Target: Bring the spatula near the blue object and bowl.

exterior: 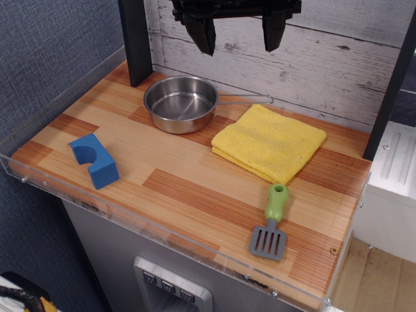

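The spatula (271, 223) lies flat near the front right of the wooden table, green handle pointing back, grey slotted blade toward the front edge. The blue object (95, 159) sits at the left, its half-round notch facing left and to the front. The bowl (181, 103) stands at the back centre, its thin wire handle pointing right. My gripper (238, 36) hangs open and empty high above the back of the table, over the bowl's handle, far from the spatula.
A folded yellow cloth (268, 142) lies between the bowl and the spatula. A dark post (135, 40) stands at the back left, another at the right. A clear plastic rim (162, 237) edges the table (188, 188).
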You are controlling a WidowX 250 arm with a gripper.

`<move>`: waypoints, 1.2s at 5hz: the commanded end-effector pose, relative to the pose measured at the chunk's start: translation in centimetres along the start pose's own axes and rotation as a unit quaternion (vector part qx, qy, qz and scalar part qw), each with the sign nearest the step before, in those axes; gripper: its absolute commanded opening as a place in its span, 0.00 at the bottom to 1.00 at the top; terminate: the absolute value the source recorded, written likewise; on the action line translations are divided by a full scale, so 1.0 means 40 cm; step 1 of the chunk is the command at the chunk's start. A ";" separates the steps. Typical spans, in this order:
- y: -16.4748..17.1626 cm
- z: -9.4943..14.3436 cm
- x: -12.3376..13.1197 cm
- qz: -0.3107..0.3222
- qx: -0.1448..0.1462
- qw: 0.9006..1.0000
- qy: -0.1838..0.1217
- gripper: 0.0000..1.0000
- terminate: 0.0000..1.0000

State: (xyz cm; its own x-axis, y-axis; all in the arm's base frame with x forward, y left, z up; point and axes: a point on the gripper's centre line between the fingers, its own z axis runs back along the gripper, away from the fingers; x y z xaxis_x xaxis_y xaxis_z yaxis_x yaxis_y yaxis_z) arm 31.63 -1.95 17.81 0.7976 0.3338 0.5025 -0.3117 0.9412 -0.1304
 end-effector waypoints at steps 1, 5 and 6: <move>0.000 0.000 0.000 0.000 0.000 1.000 0.000 1.00 0.00; -0.057 0.026 -0.143 -0.055 0.030 0.998 0.010 1.00 0.00; -0.044 -0.030 -0.177 -0.058 0.055 0.997 0.020 1.00 0.00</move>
State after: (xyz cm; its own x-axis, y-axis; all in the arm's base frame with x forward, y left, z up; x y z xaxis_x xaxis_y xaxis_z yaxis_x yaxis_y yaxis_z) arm 26.96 -5.75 12.27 0.8644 0.2317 0.4462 -0.2780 0.9597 0.0402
